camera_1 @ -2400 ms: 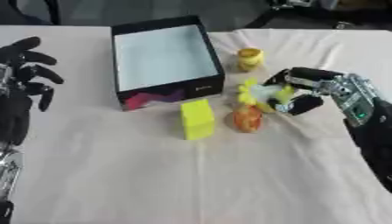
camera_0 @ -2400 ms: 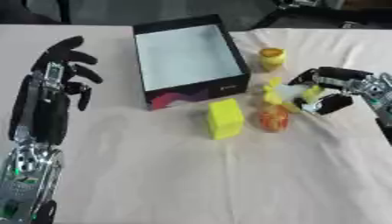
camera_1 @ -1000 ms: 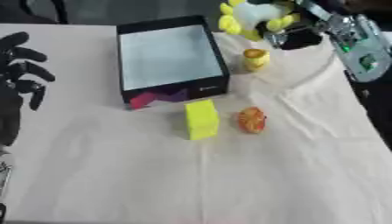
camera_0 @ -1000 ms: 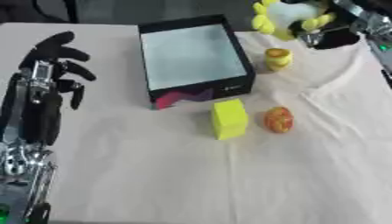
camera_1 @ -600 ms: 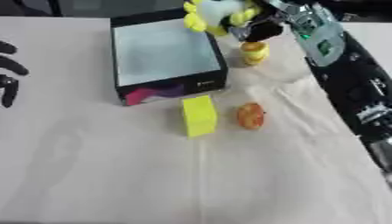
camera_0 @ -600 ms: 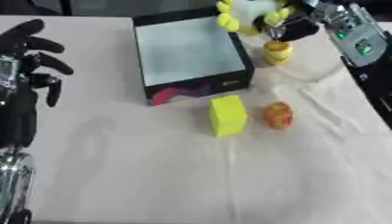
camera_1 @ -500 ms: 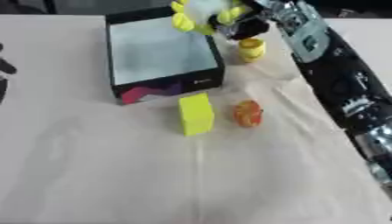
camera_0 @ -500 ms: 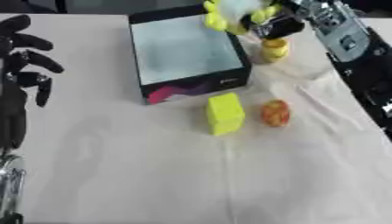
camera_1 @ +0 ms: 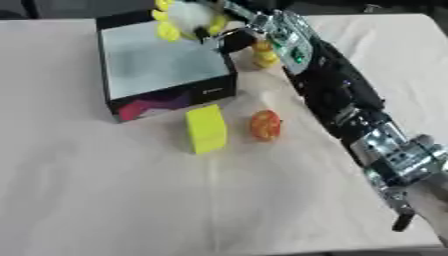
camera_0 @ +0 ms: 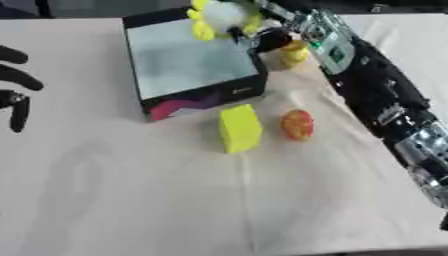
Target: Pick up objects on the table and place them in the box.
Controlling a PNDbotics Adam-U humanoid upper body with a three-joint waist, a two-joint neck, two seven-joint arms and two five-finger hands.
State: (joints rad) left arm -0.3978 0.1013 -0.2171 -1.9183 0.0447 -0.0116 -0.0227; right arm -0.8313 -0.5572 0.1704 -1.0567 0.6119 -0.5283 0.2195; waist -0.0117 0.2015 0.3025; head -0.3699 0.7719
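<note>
A yellow and white soft toy [camera_0: 222,16] hangs over the far right part of the black box [camera_0: 186,63], with my right hand [camera_0: 269,31] opening to release it. The box has a pale inside and stands open at the upper middle. In front of it on the cloth lie a yellow block [camera_0: 239,128] and an orange-red round fruit [camera_0: 297,124]. A small yellow object [camera_0: 293,52] stands to the right of the box, partly behind my right arm. Dark fingers of my left hand [camera_0: 12,87] show at the left edge, partly curled.
A cream cloth [camera_0: 175,200] covers the table, with folds at the right. My right arm [camera_1: 350,110] stretches from the lower right corner up to the box.
My right hand picked the yellow toy up from beside the fruit, lifted it and carried it left over the box. The camera has shifted as well.
</note>
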